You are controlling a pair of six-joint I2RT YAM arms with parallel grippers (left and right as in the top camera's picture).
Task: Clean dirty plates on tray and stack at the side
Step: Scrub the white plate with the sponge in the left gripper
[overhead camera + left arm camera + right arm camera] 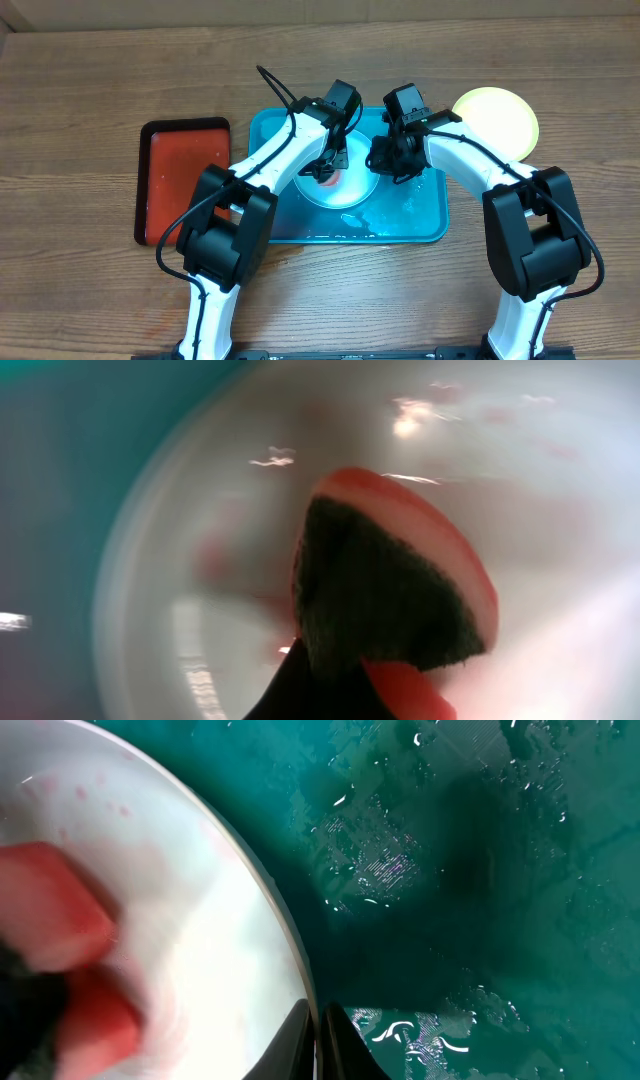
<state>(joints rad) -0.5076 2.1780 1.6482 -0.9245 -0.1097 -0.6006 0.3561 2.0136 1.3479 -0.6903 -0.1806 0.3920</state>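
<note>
A pale blue-white plate (340, 190) lies in the turquoise tray (420, 215). My left gripper (326, 168) is shut on a red sponge with a dark green scouring face (385, 590) and presses it on the plate's white, red-smeared centre (200, 560). My right gripper (388, 158) is shut on the plate's right rim (290, 970); its two dark fingertips pinch the rim (318, 1040) over the wet tray floor (480, 870). A lime-green rimmed plate (495, 118) lies on the table right of the tray. The third plate is out of view.
A red-brown, black-rimmed tray (180, 180) sits on the wooden table left of the turquoise tray. Water drops and foam lie on the turquoise tray's floor near its front (360, 220).
</note>
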